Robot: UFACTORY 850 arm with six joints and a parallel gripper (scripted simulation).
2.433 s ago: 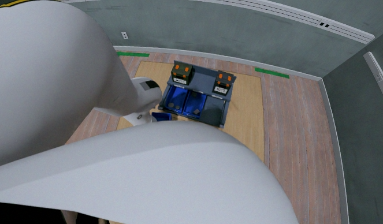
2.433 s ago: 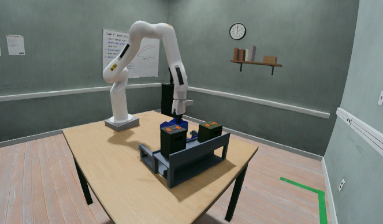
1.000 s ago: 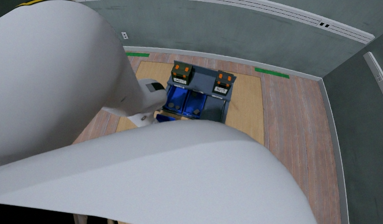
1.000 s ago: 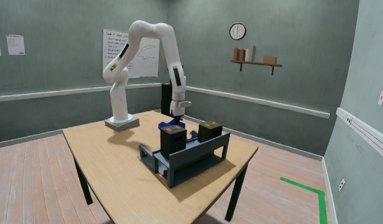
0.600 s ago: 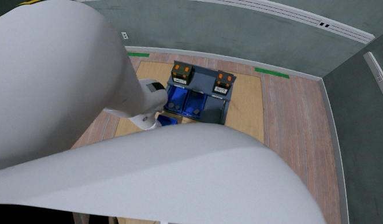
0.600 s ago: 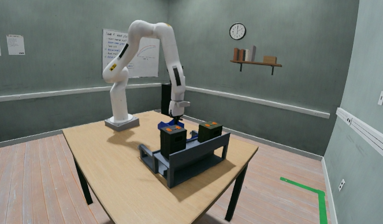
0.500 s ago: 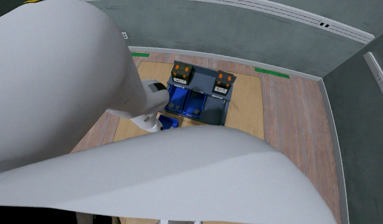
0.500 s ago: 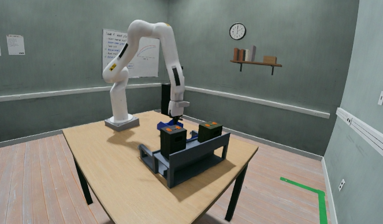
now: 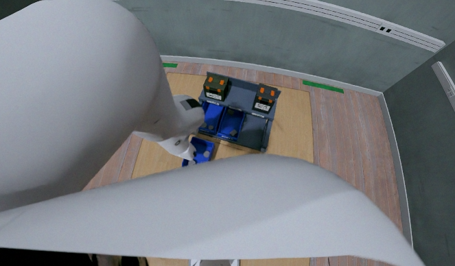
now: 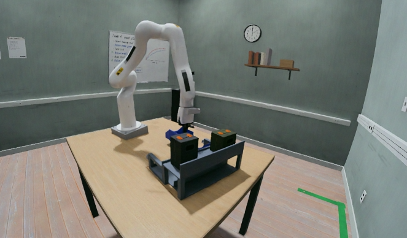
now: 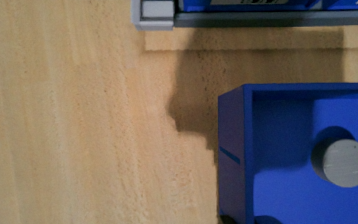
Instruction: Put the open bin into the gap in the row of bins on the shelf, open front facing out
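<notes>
We grip the open blue plastic bin (image 9: 199, 155) (image 10: 172, 134) (image 11: 282, 192), above the table before the shelf, by its thin wall in the narrowly closed black-fingered gripper (image 9: 193, 158) (image 10: 186, 126) (image 11: 227, 219); likely stiff and light, its loose grey cylindrical parts (image 9: 206, 153) (image 11: 347, 163) may slide.

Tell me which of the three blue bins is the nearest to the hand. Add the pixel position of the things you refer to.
The bin (image 9: 200, 151) (image 10: 172, 134) (image 11: 285, 190) gripped by the hand (image 10: 185, 129) (image 11: 245, 220); the other two bins (image 9: 232, 120) (image 11: 200, 5) sit on the shelf (image 9: 243, 94) (image 10: 213, 157) (image 11: 280, 19).

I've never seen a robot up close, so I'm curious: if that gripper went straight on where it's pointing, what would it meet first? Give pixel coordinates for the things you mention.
It points down, with the gripper (image 9: 191, 158) (image 10: 185, 128) shut on the blue bin (image 9: 201, 156) (image 10: 172, 134) (image 11: 282, 195); the bin's underside would probably meet the table (image 9: 293, 137) (image 10: 115, 172) (image 11: 80, 125) first, though the clearance is unclear.
</notes>
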